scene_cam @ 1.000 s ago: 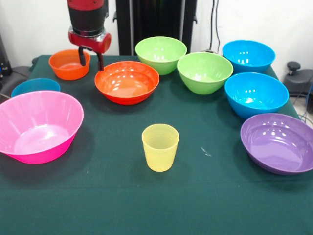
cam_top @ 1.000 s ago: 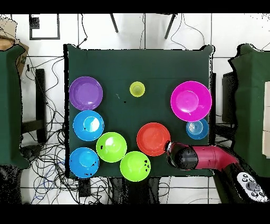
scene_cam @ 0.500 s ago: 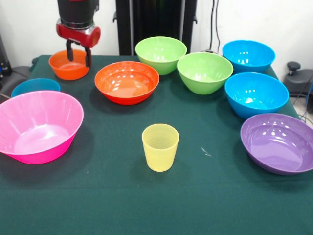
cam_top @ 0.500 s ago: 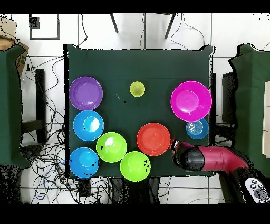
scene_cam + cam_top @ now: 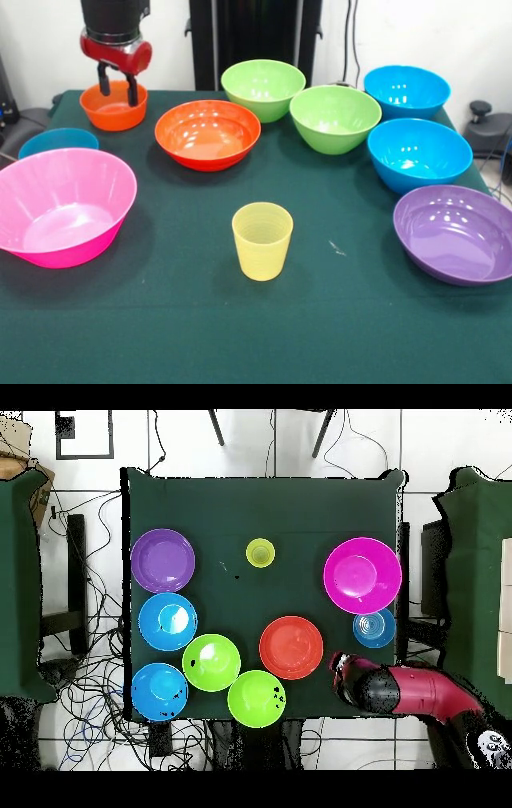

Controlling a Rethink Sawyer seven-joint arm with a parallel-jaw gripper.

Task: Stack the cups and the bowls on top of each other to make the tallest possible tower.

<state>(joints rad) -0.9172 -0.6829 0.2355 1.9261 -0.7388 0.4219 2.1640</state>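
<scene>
My gripper is open and hangs over the small orange bowl at the far left, holding nothing. The large orange bowl sits to its right. Two lime green bowls and two blue bowls stand along the far side and right. The purple bowl is near right and the big pink bowl near left, with a small blue bowl behind it. The pale-yellow cup stands upright in the middle. All stand apart; no tower stands.
In the overhead view the red arm covers the small orange bowl at the table's lower right corner. The table's edge lies close to the purple bowl. Cables lie on the floor around the table.
My gripper has moved away from the large orange bowl's rim, leftward in the front view, to above the small orange bowl. The bowls and the cup have not moved.
</scene>
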